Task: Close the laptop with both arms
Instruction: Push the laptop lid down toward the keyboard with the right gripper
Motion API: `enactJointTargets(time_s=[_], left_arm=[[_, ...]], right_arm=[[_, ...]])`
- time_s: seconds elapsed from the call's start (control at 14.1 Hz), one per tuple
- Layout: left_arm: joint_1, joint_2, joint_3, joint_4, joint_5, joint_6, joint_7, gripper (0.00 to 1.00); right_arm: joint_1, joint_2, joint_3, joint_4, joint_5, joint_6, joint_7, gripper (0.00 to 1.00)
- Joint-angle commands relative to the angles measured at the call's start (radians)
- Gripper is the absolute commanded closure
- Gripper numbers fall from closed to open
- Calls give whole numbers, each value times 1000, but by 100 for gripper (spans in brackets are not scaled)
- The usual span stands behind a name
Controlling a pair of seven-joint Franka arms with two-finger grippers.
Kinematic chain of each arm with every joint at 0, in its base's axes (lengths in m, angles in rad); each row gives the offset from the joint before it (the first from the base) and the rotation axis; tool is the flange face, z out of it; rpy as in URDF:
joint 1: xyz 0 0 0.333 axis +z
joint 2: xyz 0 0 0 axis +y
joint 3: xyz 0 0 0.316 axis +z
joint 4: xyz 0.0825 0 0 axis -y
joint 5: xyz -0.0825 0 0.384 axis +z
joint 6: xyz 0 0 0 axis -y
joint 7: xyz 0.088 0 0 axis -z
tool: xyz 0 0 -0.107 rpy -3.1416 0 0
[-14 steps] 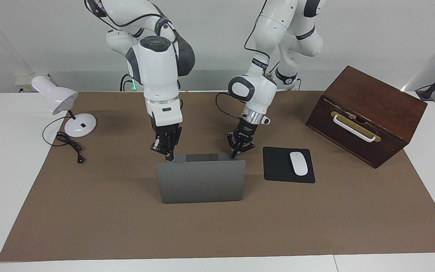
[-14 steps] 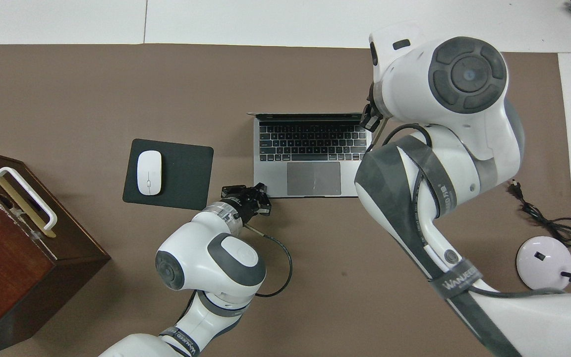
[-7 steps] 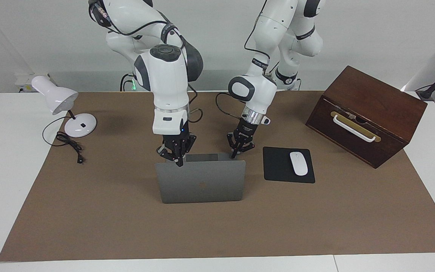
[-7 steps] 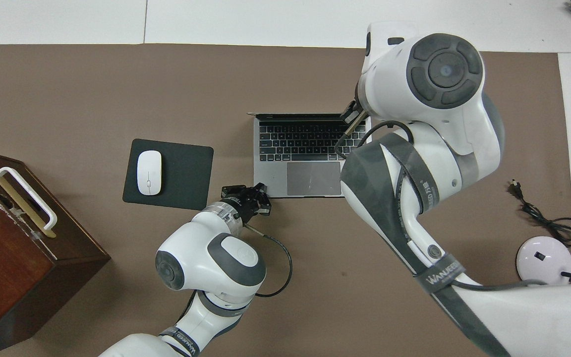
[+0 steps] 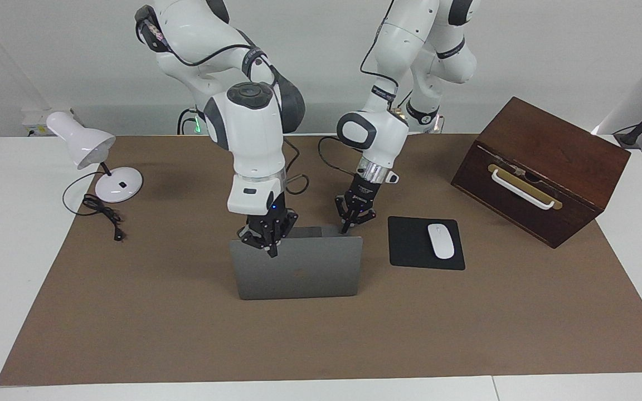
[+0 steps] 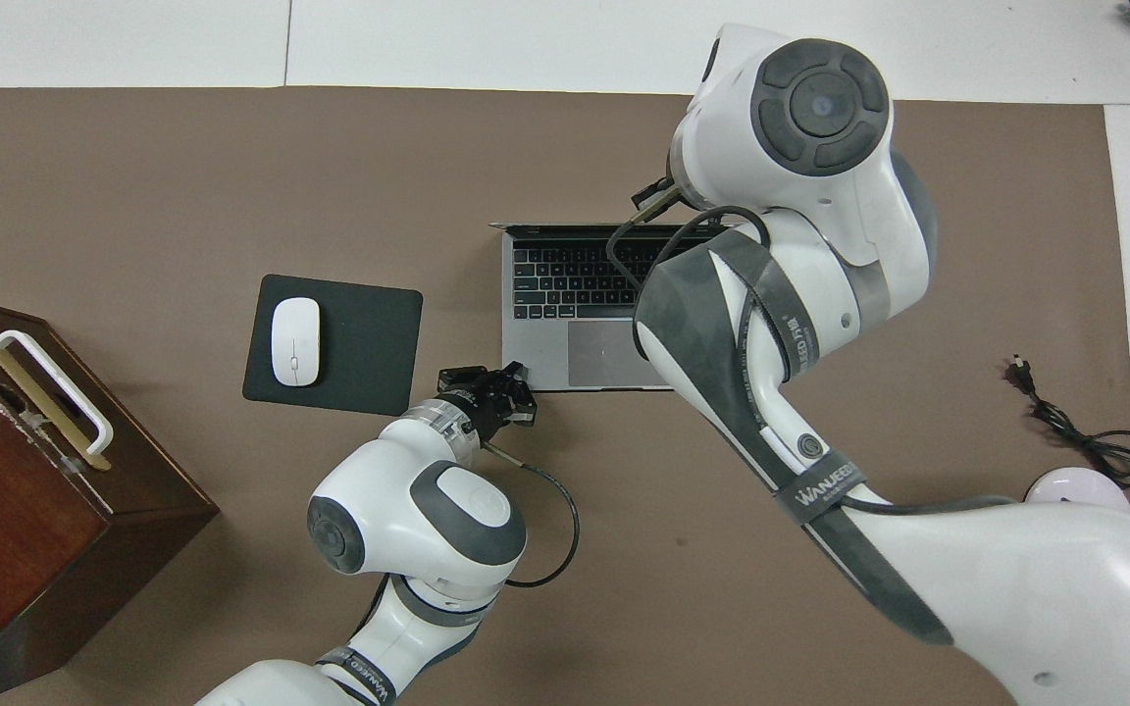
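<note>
Right pincer (image 5: 272, 252) now over laptop (image 5: 298, 270) lid, shut, empty, left pincer (image 5: 350, 225) shut at base corner beside mouse pad (image 5: 418, 245)

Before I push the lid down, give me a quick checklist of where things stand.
1. Laptop open, lid upright: ok, ready to close.
2. Right gripper at the lid's top edge, toward the right arm's end: ok; contact with the lid cannot tell.
3. Left gripper low at the base's corner nearest the mouse pad: ok; whether it presses the base cannot tell.
4. Both grippers shut, holding nothing: ok.
5. Keyboard free of loose things: ok where visible; the right arm hides part of it.
6. Mouse on its pad, apart from the laptop: ok.
</note>
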Motion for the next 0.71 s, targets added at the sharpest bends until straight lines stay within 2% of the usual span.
enactJointTargets(time_s=[0.0, 0.64], left_arm=[[-15, 28, 8, 20, -27, 29, 1, 100], [-14, 28, 8, 20, -27, 29, 1, 100]], right_arm=[[12, 35, 1, 38, -27, -10, 79, 100], [31, 52, 4, 29, -33, -4, 299, 100]])
